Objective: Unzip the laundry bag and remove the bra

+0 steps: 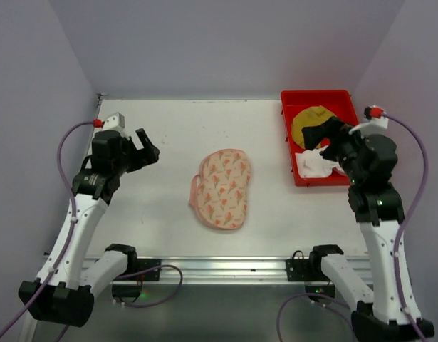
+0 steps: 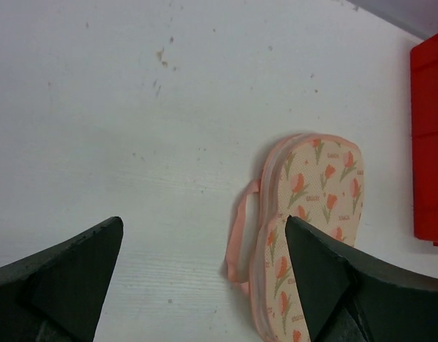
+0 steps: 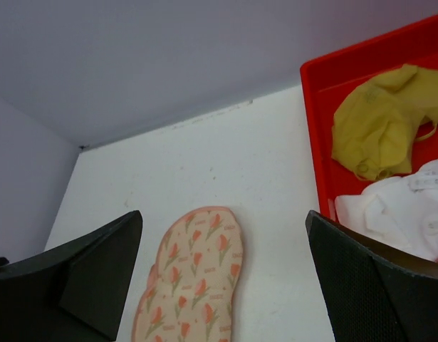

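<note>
White table [image 1: 162, 135] fills the overhead shot, and out on its right side sits the red tray [image 1: 285, 142], its near right corner covered by the right arm [image 1: 375, 206]. Centre stage, the bag [image 1: 223, 189] lies flat on the table, printed side up, well apart from the tray, nothing touching it. Pink edging [image 2: 267, 192] runs round it and a pink loop [image 1: 194, 194] sticks out on its left. The zip is too small to read, so open or shut I cannot tell, and the inside is out of sight. Both wrist cameras cut the bag off at the bottom edge.

In the tray there's a yellow cloth [image 1: 308, 117] at the far end and a white cloth [image 1: 313, 165] nearer, both partly hidden from above by the right gripper [image 1: 320, 135]. The right wrist view shows them better, though the frame clips the white one. What those two garments are is hard to say.

Now the pincers. The right gripper hangs over the tray in the overhead shot, its fingers [image 3: 90, 274] spread wide with nothing between them. The left gripper [image 1: 142, 147] hovers over bare table left of the bag, well clear of it, fingers [image 2: 73, 274] wide apart too, holding nothing, touching nothing
</note>
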